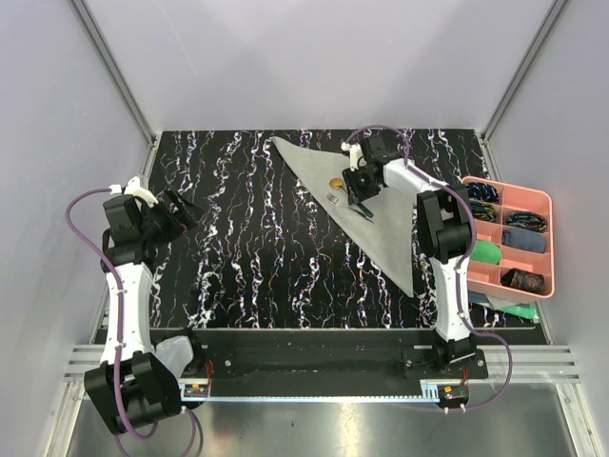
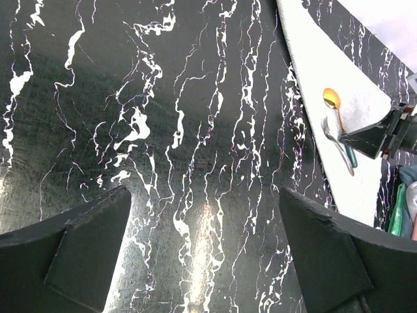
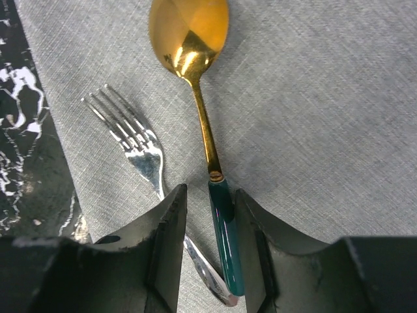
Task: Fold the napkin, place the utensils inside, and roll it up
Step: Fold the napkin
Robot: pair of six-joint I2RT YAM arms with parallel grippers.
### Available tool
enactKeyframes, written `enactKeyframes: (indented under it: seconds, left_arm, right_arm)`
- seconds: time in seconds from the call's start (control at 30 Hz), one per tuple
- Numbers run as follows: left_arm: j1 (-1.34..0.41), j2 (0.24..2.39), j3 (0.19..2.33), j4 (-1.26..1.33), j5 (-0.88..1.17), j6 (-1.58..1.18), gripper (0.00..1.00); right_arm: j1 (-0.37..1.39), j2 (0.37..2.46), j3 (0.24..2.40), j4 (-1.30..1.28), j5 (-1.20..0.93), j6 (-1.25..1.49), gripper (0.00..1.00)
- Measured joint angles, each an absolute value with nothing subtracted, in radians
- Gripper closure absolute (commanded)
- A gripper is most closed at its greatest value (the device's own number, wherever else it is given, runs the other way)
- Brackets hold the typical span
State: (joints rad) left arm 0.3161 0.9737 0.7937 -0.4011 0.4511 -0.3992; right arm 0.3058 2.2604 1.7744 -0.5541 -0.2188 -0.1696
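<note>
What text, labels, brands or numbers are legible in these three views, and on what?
None can be read in any view.
Small circuit boards at the near edge: any markings are too small to read.
Gold spoon with teal handle, silver fork, light grey cloth napkin, pink plastic compartment tray: no print visible.

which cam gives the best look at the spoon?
Right wrist: the spoon fills the frame, gold bowl and teal handle sharp, the handle lying between the fingers of the right gripper. Left wrist shows the spoon small, far off. Top external: the spoon is just a gold speck.
</note>
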Motion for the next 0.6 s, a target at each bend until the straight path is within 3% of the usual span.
enactKeyframes:
  seconds: [0.17, 0.33, 0.6]
  left_arm:
    - [0.316, 0.974, 0.794, -0.401, 0.453, -0.400, 0.01]
    - [0.316, 0.974, 0.794, -0.401, 0.456, -0.400, 0.01]
    - [0.316, 0.974, 0.794, -0.401, 0.460, -0.400, 0.01]
  right_arm:
    - [0.326, 2.254, 1.770, -0.573, -0.224, -0.142, 0.53]
    - [0.329, 2.242, 1.766, -0.592, -0.238, -0.103, 0.29]
    - [0.348, 2.156, 1.711, -0.616, -0.225, -0.067, 0.27]
